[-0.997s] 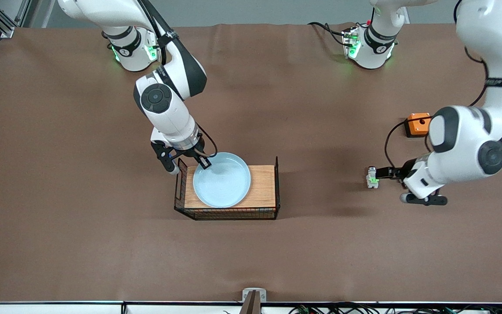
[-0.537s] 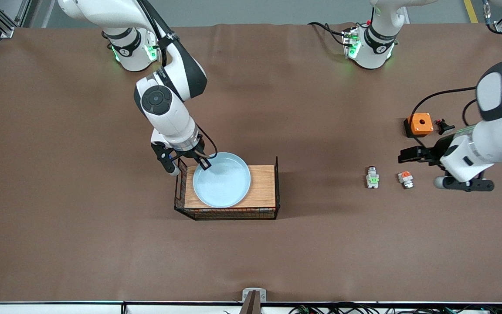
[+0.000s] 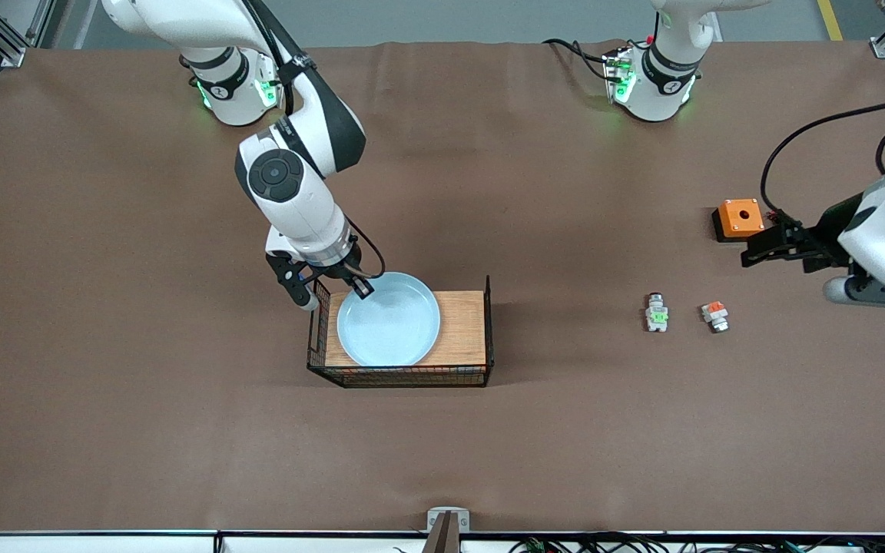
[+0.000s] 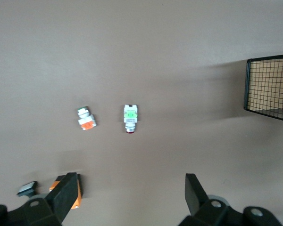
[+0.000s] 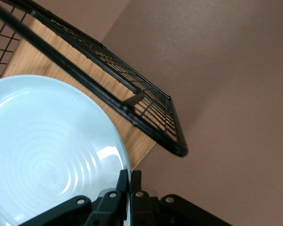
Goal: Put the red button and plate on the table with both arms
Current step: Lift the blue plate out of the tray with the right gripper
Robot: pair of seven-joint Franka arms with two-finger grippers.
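Wire tray walls [image 3: 488, 322] hem the plate [image 3: 389, 319]; open table [image 3: 565, 430] surrounds the red button [image 3: 657, 313].

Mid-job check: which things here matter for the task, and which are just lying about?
In the job: plate, pinched at its rim by the right tool; green-marked button, already on the table; left tool, open.

Lying about: wire tray, orange-marked button, orange box.

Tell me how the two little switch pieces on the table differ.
The red button carries a green mark; the other switch piece carries an orange-red one. The red button lies straight, pointing away from the front camera; the other lies skewed. The other sits closer to the left arm's end. Both are small, white-grey, and rest free on the table.
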